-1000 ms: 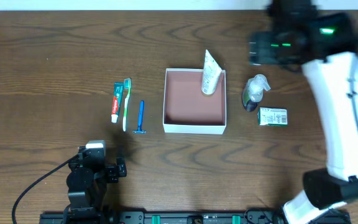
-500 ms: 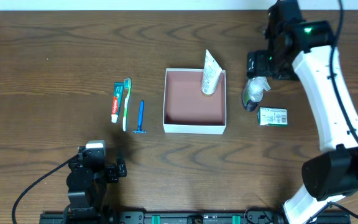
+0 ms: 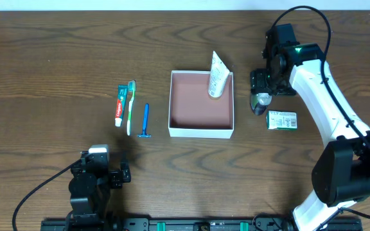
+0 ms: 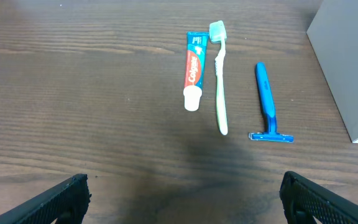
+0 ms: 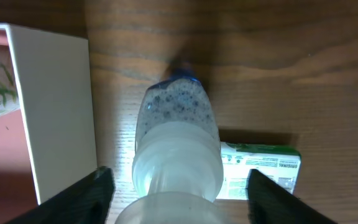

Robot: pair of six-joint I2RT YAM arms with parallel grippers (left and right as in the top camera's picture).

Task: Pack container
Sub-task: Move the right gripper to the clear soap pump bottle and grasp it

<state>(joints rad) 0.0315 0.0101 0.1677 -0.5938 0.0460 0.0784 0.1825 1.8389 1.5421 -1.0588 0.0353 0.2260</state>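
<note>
- Nearest to me, the left gripper (image 4: 184,182) hangs low over the wooden surface (image 3: 50,70), its two fingers spread wide and holding nothing
- A little beyond it lie a blue razor (image 3: 146,120), a green toothbrush (image 3: 131,106) and a toothpaste tube (image 3: 119,105), side by side
- The container (image 3: 201,133) sits at the middle of the surface, to the right of the razor, open side up
- A green-and-white packet (image 3: 282,120) lies right of the container
- Just behind the packet is a clear bottle (image 5: 176,124)
- The right gripper (image 5: 180,179) is closing, one finger on each side of the bottle, with gaps visible
- A white tube (image 3: 218,76) stands in the far right corner of the container
</note>
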